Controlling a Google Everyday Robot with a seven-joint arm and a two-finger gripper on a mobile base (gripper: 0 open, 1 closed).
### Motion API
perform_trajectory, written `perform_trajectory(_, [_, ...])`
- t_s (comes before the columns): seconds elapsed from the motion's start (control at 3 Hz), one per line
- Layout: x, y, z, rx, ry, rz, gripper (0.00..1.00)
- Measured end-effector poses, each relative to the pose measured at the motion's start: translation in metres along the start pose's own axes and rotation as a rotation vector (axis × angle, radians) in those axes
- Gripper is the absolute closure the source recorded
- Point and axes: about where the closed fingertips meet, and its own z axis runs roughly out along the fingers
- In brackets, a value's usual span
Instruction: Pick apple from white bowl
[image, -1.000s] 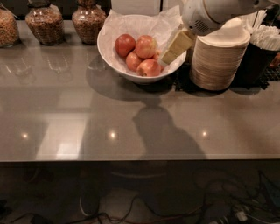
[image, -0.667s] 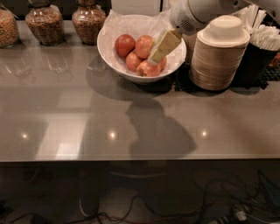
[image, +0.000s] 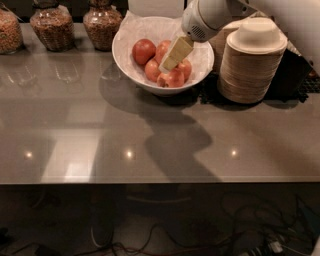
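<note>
A large glossy white bowl (image: 131, 64) lined with crinkled white paper stands at the back middle of the grey counter. It holds several red apples (image: 143, 50). My gripper (image: 168, 63) reaches in from the upper right, its beige fingers pointing down-left over the apples in the middle of the bowl. It hides part of the apples beneath it.
A tall stack of beige disposable bowls (image: 252, 60) stands right of the white bowl on a black mat. Glass jars of grain (image: 50, 27) line the back left edge. The grey counter (image: 100, 130) extends toward the front edge, with cables below.
My gripper has moved left from the bowl's right rim to over the apples in its middle.
</note>
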Motion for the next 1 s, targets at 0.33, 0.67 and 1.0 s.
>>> perform_trajectory(0.33, [0.003, -0.008, 0.020, -0.008, -0.001, 0.035, 0.00])
perform_trajectory(0.67, [0.010, -0.015, 0.037, -0.015, 0.008, 0.066, 0.06])
perform_trajectory(1.0, [0.017, -0.016, 0.053, -0.028, 0.024, 0.091, 0.11])
